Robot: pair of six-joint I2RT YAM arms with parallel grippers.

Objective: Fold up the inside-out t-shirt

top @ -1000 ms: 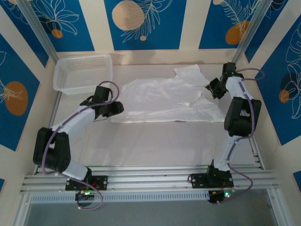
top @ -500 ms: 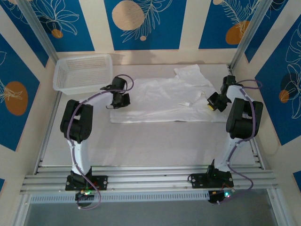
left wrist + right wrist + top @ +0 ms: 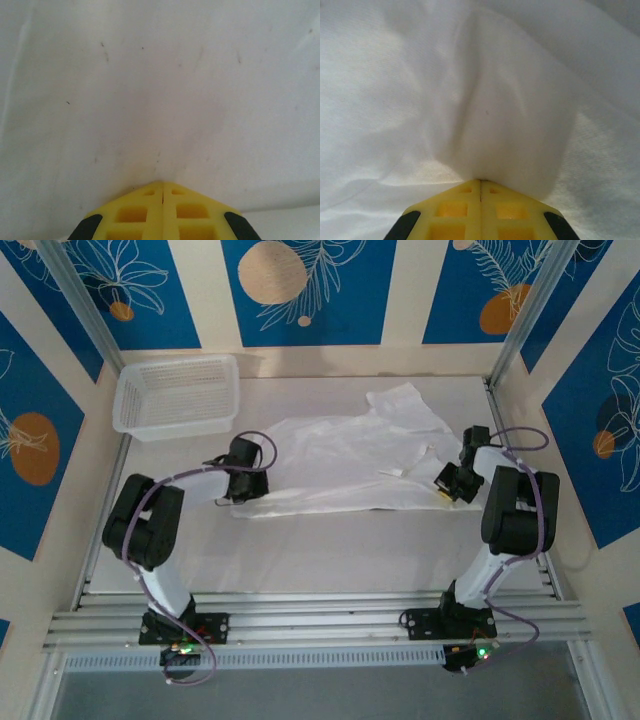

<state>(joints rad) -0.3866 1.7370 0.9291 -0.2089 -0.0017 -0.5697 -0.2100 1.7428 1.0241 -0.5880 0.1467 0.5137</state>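
Observation:
The inside-out t-shirt lies spread and wrinkled across the far half of the table, with a small tag showing and a sleeve pointing toward the back. My left gripper sits at the shirt's near left corner. In the left wrist view its yellow fingertips are shut, with the cloth creased into them. My right gripper is at the shirt's near right edge. Its fingertips are shut on a raised bunch of cloth.
A white mesh basket stands at the back left corner, just beyond the left arm. Walls close the table on the left, right and back. Bare table lies between the shirt and the arm bases.
Both grippers have come down onto the shirt's near edge and shut on it. The near hem now lies nearer the arm bases, and the right side has shifted.

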